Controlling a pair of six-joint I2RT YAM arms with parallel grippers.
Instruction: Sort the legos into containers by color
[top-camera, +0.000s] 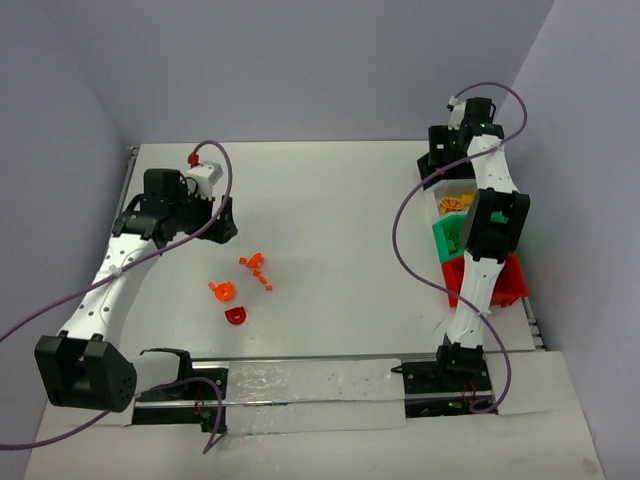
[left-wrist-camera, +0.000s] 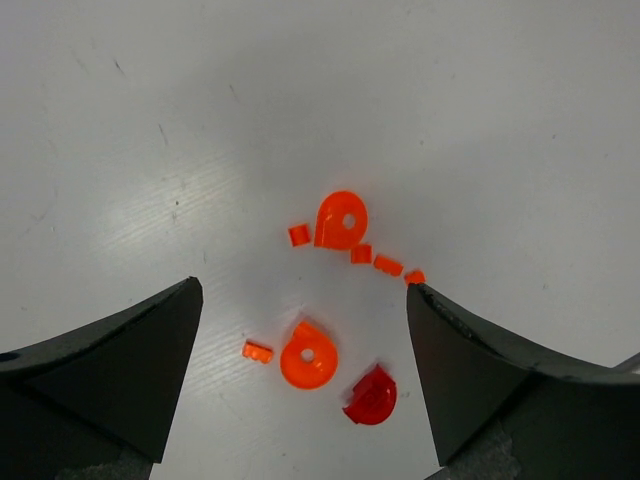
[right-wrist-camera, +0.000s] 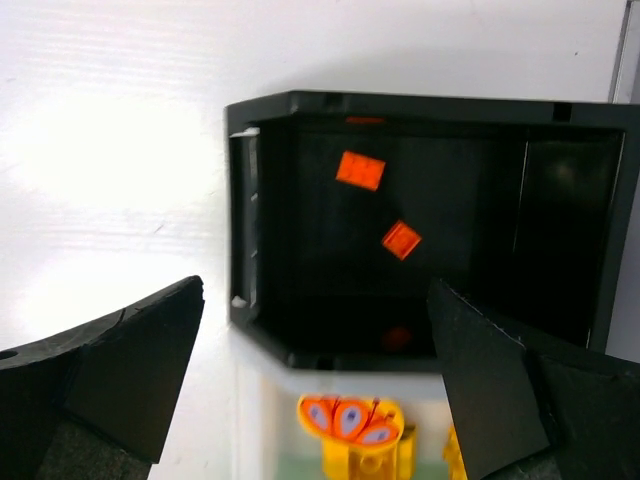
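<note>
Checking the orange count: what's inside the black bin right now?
Two small orange legos lie on the black bin's floor. A dim reddish spot near one wall is unclear; a gripper finger hides one corner.

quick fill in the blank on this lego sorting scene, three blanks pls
1. The two bricks lying in the black bin are ___.
2. The left gripper and the right gripper both have their jaws ___.
3. Below the left gripper, the orange pieces lie beside one round piece that is ___.
Missing words: orange; open; red.
</note>
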